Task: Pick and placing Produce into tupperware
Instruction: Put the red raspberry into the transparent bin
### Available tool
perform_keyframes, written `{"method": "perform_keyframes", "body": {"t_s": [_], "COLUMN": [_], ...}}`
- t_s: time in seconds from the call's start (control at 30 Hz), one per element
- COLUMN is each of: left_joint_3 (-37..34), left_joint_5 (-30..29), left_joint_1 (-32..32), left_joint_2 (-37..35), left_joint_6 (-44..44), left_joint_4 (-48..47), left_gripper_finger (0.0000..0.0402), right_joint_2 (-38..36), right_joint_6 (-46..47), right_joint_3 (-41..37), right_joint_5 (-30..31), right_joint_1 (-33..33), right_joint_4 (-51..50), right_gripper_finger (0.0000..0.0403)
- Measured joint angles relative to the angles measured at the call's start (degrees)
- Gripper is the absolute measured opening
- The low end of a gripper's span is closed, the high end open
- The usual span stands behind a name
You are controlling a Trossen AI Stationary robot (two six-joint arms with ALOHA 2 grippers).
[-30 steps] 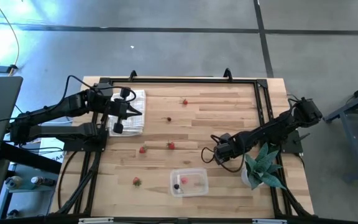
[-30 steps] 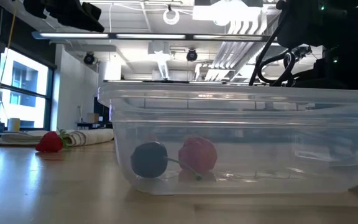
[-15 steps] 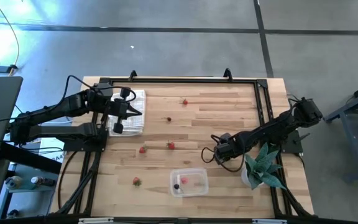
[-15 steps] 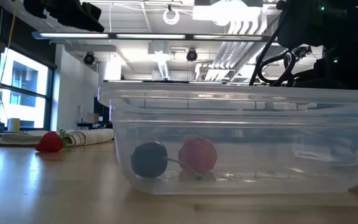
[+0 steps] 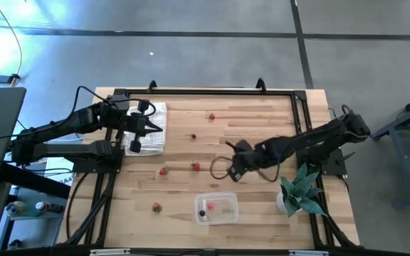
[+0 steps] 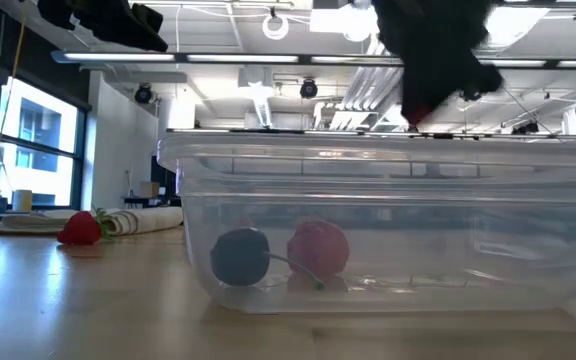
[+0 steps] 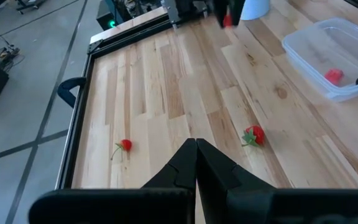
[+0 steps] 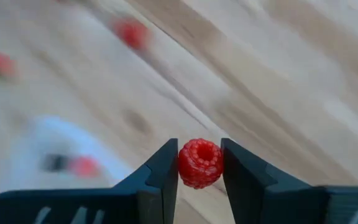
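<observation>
Right gripper (image 8: 199, 163): jaws pinching a red raspberry (image 8: 200, 163) between the two fingers; in the high view the gripper (image 5: 235, 168) sits over the middle of the bench (image 5: 262, 121), above and just behind the tupperware; the raspberry itself is too small to make out from above.

Tupperware (image 5: 216, 208): clear, shallow, standing near the front edge of the bench; the low view shows a dark berry (image 6: 239, 256) and a red berry (image 6: 319, 248) side by side on its floor, touching or nearly so.

Loose produce: one red piece (image 5: 156, 208) left of the tupperware; two (image 5: 164, 171) (image 5: 196, 166) mid-bench, apart from each other; one (image 5: 211, 116) near the back rail; a small dark speck (image 5: 194, 136) between them, probably a berry.

Left gripper (image 7: 196, 155): jaws pressed together, holding nothing; it hangs over the white checked cloth (image 5: 152, 128) at the back left of the bench.

Potted plant (image 5: 299, 190): teal, spiky, at the front right corner, beside the right arm.
</observation>
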Motion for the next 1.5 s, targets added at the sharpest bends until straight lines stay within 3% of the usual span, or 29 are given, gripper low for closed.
{"method": "perform_keyframes", "body": {"t_s": [0.37, 0.53, 0.67, 0.8, 1.03, 1.5], "left_joint_3": [0.0, 0.0, 0.0, 0.0, 0.0, 0.0], "left_joint_5": [0.0, 0.0, 0.0, 0.0, 0.0, 0.0], "left_joint_1": [0.0, 0.0, 0.0, 0.0, 0.0, 0.0], "left_joint_2": [0.0, 0.0, 0.0, 0.0, 0.0, 0.0], "left_joint_6": [0.0, 0.0, 0.0, 0.0, 0.0, 0.0], "left_joint_4": [0.0, 0.0, 0.0, 0.0, 0.0, 0.0], "left_gripper_finger": [0.0001, 0.0001, 0.0001, 0.0001, 0.0001, 0.0001], "right_joint_2": [3.9, 13.1, 23.3, 31.3, 40.1, 47.9], "right_joint_6": [-22.0, -26.9, -29.1, -29.6, -28.2, -28.2], "right_joint_3": [30.1, 40.9, 47.1, 49.1, 47.5, 45.9], "right_joint_5": [1.9, 0.0, -3.0, -3.9, -9.9, -11.4], "right_joint_1": [-0.4, 3.3, 6.8, 9.9, 13.4, 12.9], "right_joint_4": [1.0, 0.3, -7.5, -15.4, -18.7, -15.7], "right_gripper_finger": [0.0094, 0.0094, 0.0094, 0.0094, 0.0094, 0.0094]}}
